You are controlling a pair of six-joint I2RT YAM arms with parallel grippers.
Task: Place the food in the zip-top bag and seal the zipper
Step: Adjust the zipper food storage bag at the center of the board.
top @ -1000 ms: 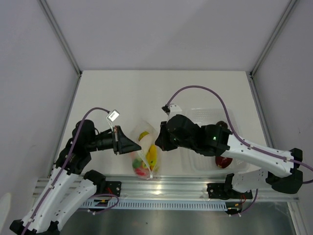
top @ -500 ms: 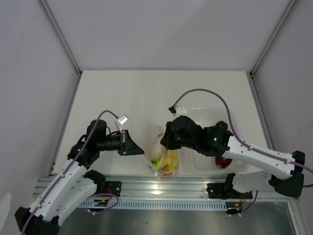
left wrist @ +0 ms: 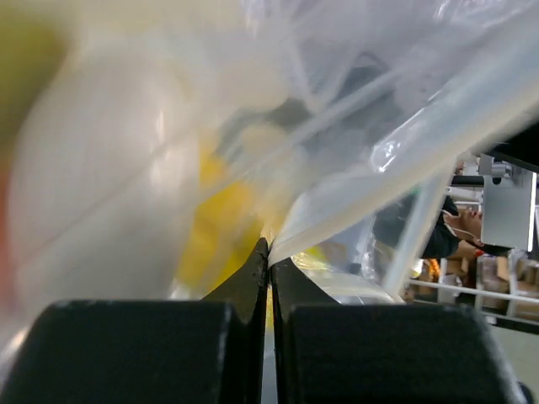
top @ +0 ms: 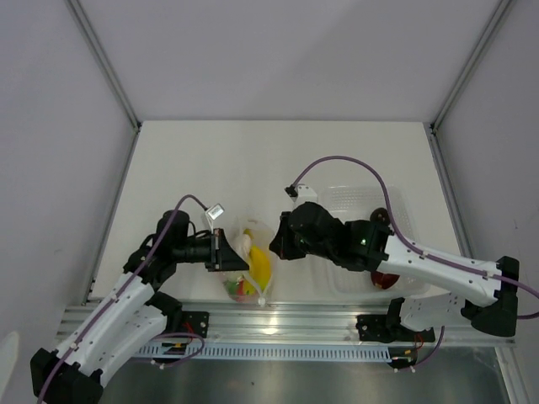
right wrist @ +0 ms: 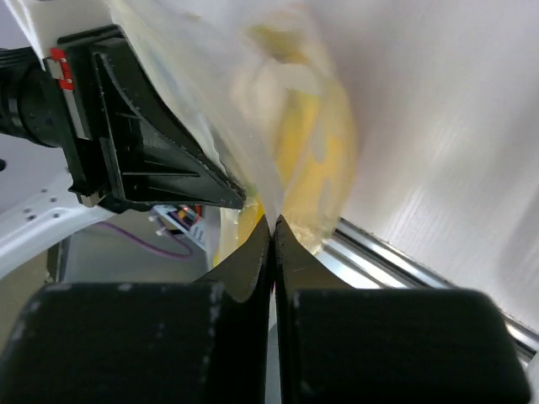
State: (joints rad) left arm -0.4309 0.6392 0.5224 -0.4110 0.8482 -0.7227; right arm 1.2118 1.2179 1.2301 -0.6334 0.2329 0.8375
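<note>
Left fingers (left wrist: pixel 246 290) and right fingers (right wrist: pixel 253 265) each clamp the crinkly clear plastic zip-top bag (top: pixel 249 276), just left of the clear ridged plastic tray (top: pixel 354 200). Yellow toy banana bunch (top: pixel 262 268) is inside; red round toy fruit (top: pixel 386 279) lies in that tray, sealing apparently undone

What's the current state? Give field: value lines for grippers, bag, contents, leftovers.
left gripper: shut on a fold of the zip-top bag
right gripper: shut on the bag's film, opposite the left
bag position: held between the two grippers, near the table's front edge
contents: banana bunch inside; other pieces too blurred to name
zipper: cannot tell if sealed
leftover: red fruit lies in the tray, partly under the right arm
</note>
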